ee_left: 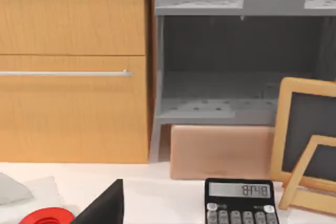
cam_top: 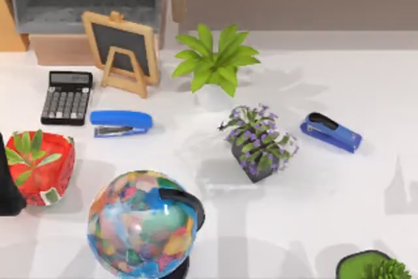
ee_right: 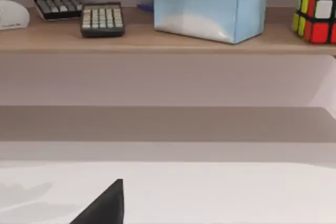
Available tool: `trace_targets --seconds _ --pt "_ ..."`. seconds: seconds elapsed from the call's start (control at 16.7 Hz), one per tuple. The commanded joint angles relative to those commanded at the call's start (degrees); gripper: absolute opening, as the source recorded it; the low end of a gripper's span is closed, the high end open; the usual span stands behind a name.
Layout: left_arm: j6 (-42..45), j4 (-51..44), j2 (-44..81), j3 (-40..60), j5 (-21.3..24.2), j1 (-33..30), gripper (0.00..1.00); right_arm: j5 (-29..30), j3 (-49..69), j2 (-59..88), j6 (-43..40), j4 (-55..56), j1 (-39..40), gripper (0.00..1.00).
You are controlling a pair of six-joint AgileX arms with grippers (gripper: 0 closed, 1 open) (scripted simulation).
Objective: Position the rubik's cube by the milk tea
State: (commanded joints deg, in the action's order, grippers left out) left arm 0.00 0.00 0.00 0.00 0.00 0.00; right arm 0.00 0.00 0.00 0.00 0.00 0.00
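Observation:
The rubik's cube (ee_right: 316,6) stands on a wooden shelf (ee_right: 157,40) in the right wrist view, beside a light blue tissue box (ee_right: 210,11). The milk tea is out of view. A dark part of my right gripper (ee_right: 105,205) shows low over the white table, well short of the shelf. My left arm (cam_top: 6,191) sits at the table's left edge next to a red pot. A dark part of my left gripper (ee_left: 105,205) points toward the wooden cabinet and the calculator (ee_left: 240,202).
On the table are a calculator (cam_top: 66,97), a small chalkboard (cam_top: 122,50), two blue staplers (cam_top: 121,123) (cam_top: 331,132), a green plant (cam_top: 215,60), a purple-flowered plant (cam_top: 258,142), a red pot (cam_top: 40,166), a globe (cam_top: 144,223) and a green pot (cam_top: 372,267). Two calculators (ee_right: 102,20) lie on the shelf.

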Motion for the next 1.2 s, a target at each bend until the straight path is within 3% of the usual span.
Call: trace_targets --seconds 0.24,0.48,0.84,1.2 --pt "0.0 0.0 0.0 0.0 0.0 0.0 1.00 0.0 1.3 1.7 0.0 1.7 -0.7 1.00" --pt "0.0 0.0 0.0 0.0 0.0 0.0 1.00 -0.5 8.2 12.5 -0.3 10.3 -4.0 1.00" --pt "0.0 0.0 0.0 0.0 0.0 0.0 1.00 -3.6 23.6 44.2 -0.7 28.9 -11.1 1.00" --pt "0.0 0.0 0.0 0.0 0.0 0.0 1.00 -10.9 40.0 81.5 -0.2 46.6 -18.0 1.00"
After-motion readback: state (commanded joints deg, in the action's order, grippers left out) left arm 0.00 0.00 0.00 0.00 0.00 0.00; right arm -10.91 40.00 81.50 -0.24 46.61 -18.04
